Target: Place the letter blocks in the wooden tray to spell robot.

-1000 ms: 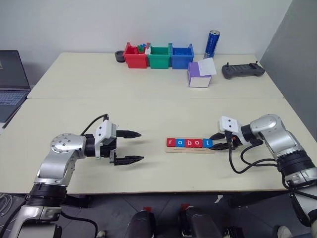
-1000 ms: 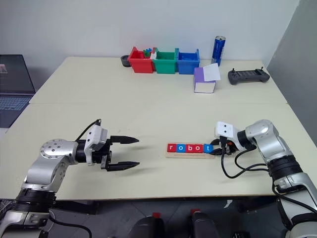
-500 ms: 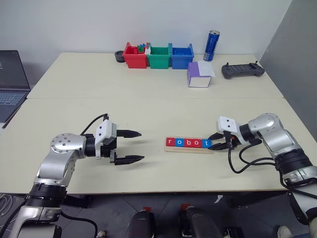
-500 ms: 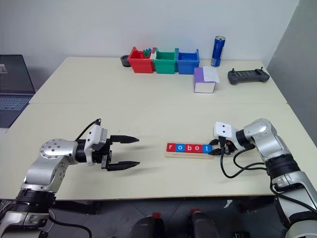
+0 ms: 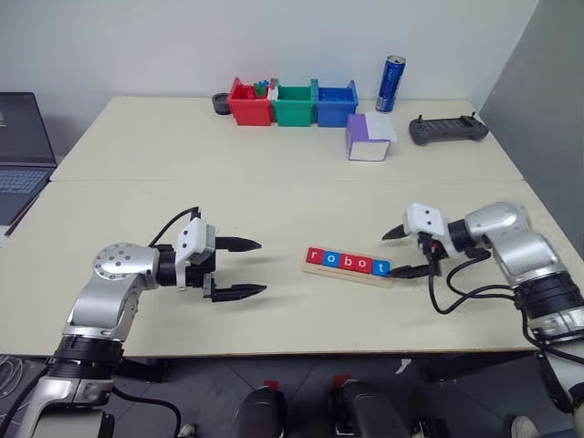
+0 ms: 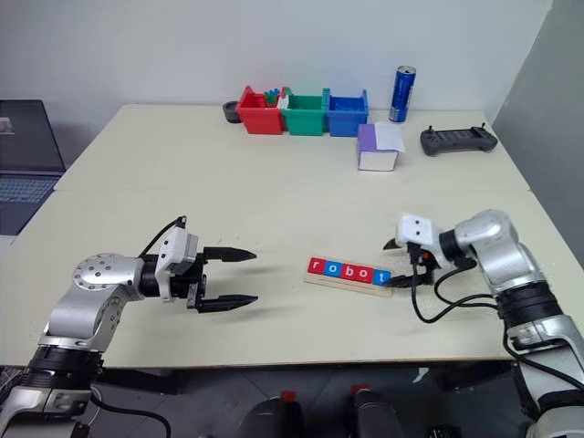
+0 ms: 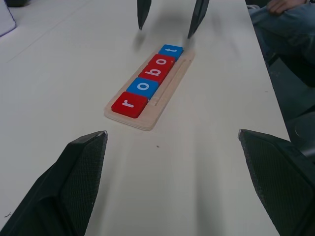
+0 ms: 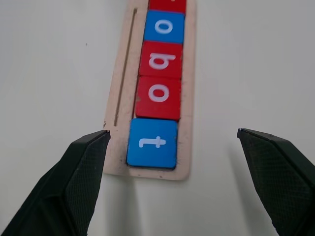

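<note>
The right pincer has spread wide and lifted clear of the blue "t" block, which now sits released at the end of the wooden tray mid-tabletop. The tray has skewed slightly. All five letter blocks read "robot", apparently seated flush. The left pincer hangs open, empty, well apart. Task judged complete.

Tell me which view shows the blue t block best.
The right wrist view: the t block sits close and legible at the wooden tray's end. The left wrist view shows it small at the far end; the eye views show it tiny.
</note>
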You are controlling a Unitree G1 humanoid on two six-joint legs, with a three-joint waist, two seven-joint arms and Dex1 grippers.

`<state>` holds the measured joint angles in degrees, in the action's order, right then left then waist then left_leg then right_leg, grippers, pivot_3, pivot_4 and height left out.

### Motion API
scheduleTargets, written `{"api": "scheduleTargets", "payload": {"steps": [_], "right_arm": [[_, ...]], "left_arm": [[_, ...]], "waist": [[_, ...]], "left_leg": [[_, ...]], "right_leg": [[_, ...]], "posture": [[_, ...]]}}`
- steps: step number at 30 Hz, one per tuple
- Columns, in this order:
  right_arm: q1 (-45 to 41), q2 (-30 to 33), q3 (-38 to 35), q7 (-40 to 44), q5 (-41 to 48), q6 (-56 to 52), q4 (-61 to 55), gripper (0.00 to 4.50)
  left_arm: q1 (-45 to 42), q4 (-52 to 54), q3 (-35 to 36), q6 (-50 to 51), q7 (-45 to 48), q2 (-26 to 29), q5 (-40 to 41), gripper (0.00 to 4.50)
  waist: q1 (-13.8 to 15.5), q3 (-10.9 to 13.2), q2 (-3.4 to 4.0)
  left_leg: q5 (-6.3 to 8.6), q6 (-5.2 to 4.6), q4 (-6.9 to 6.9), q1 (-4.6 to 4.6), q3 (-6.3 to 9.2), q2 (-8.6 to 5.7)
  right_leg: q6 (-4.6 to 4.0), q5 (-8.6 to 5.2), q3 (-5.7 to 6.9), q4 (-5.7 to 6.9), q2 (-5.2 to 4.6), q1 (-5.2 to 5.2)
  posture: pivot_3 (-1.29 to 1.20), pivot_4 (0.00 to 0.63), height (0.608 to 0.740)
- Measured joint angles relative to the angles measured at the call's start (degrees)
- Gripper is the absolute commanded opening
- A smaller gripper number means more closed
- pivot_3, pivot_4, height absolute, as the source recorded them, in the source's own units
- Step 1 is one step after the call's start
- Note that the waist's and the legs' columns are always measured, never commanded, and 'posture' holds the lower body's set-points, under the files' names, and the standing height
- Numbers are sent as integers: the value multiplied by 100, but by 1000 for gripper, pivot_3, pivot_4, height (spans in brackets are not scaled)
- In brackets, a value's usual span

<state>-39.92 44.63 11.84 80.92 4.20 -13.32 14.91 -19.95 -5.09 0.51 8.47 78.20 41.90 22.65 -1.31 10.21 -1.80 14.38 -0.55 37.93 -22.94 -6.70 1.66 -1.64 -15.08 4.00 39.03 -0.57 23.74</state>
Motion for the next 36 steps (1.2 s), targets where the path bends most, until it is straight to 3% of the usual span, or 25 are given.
{"api": "scheduleTargets", "payload": {"steps": [7, 10, 21, 36], "right_arm": [[1020, 406, -719, -519, 463, -1185, -1225, 4475], [1443, 153, -869, -1107, 502, -1462, -1436, 3923], [1683, -324, -751, -2000, 479, -1599, -1531, 81], [1858, -441, -384, -2127, 396, -1588, -1632, 30]], "left_arm": [[8, -1, -7, -6, 6, -4, 1, 4500], [6, -5, -7, -6, 10, -5, 0, 4500], [-202, -204, -24, -10, 124, -50, -5, 4500], [-203, -227, -25, -17, 133, -54, -9, 4500]], "waist": [[39, 0, -1], [31, -1, -1], [37, 0, -1], [25, -1, -2]], "left_leg": [[1, -1, -1, 0, 1, 1], [1, -1, -2, 1, 0, 2], [1, -2, -1, -1, -1, 0], [3, -6, -2, 0, -1, 1]], "right_leg": [[0, 0, 0, -1, -1, 0], [0, -1, 1, 2, -1, 2], [1, -1, 1, 0, -1, 2], [1, -1, 1, 1, 0, 2]], "posture": [[0, 150, 740], [0, 150, 740], [0, 150, 740], [0, 150, 740]]}}
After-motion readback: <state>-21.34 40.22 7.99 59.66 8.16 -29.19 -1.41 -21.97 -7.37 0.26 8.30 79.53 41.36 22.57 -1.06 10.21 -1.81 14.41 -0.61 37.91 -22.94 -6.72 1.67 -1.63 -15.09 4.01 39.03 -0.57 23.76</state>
